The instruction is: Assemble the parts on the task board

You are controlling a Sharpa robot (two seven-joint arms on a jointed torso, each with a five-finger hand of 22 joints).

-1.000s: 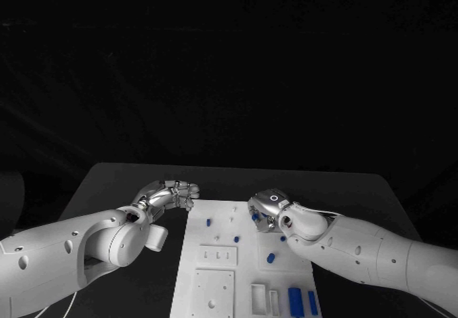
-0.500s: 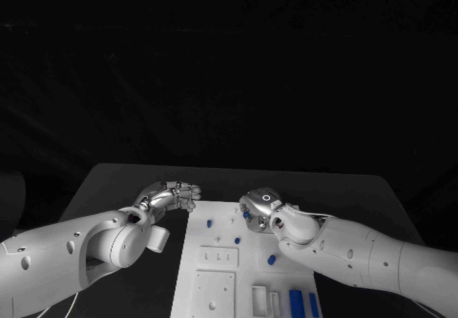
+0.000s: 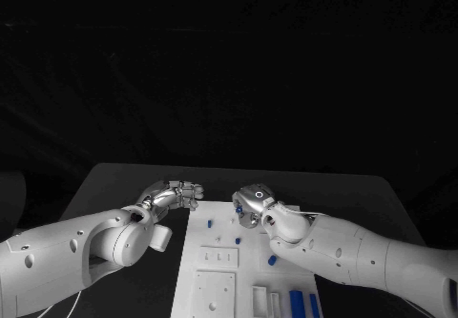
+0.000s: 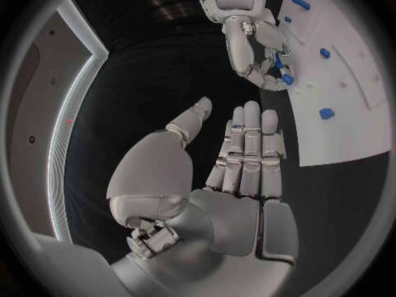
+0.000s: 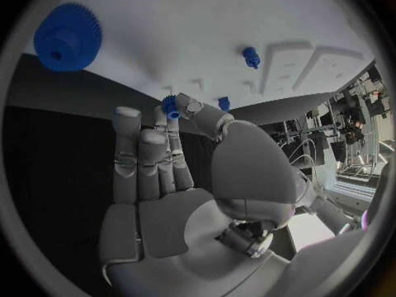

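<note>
A small blue toothed plastic part (image 5: pixel 170 105) is pinched at the fingertips of the right robot hand (image 3: pixel 254 207), just above the far end of the white task board (image 3: pixel 215 265) on the black tabletop (image 3: pixel 124 185). It should descend straight and slowly, I think. Its long axis I cannot tell. Beside the board, the left robot hand (image 4: pixel 239 158) holds nothing, fingers straight and side by side.

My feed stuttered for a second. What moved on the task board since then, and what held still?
The right robot hand, pinching a small blue part, travelled across the far end of the task board toward the left robot hand. The left robot hand stayed beside the board's far left corner, holding nothing. The blue parts lying on the board did not move.
</note>
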